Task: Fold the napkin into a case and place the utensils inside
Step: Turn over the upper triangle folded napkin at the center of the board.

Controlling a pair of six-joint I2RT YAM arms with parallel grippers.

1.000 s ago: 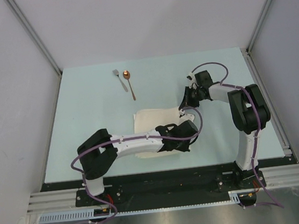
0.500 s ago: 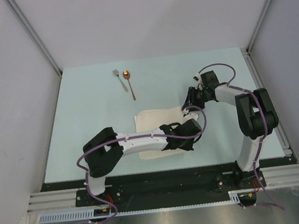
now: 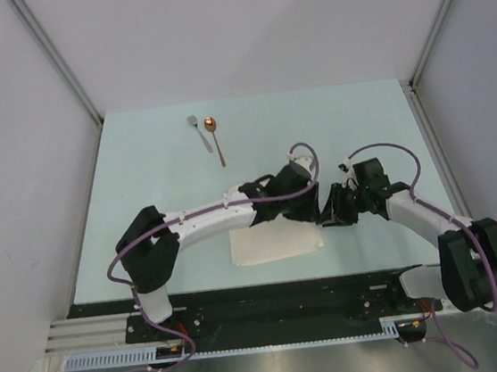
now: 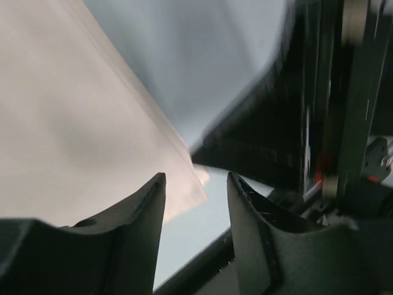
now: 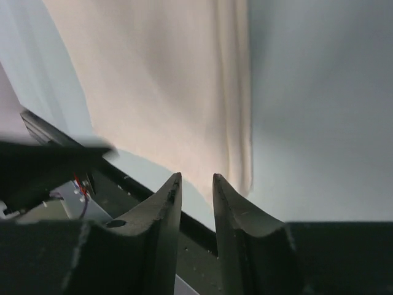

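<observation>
Napkin [image 3: 273,244]: folded into a layered rectangle; flat on the table [image 3: 140,180] near its front edge; far part hidden under the left arm
Left gripper [image 4: 196,178]: 2 fingers moderately apart, holding nothing; napkin corner in view between them
Right gripper [image 5: 196,179]: narrow gap, empty; by the napkin's layered edge
Utensils: 1 fork [image 3: 197,131], 1 spoon [image 3: 216,138]; side by side at the far side, well apart from the napkin

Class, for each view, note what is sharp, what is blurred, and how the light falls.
Top external: evenly lit, sharp, fork and spoon crisp, shadows faint. Left wrist: napkin and the dark arm beyond smeared, left gripper sharper. Right wrist: right gripper clear, napkin soft, dark smear at left.
</observation>
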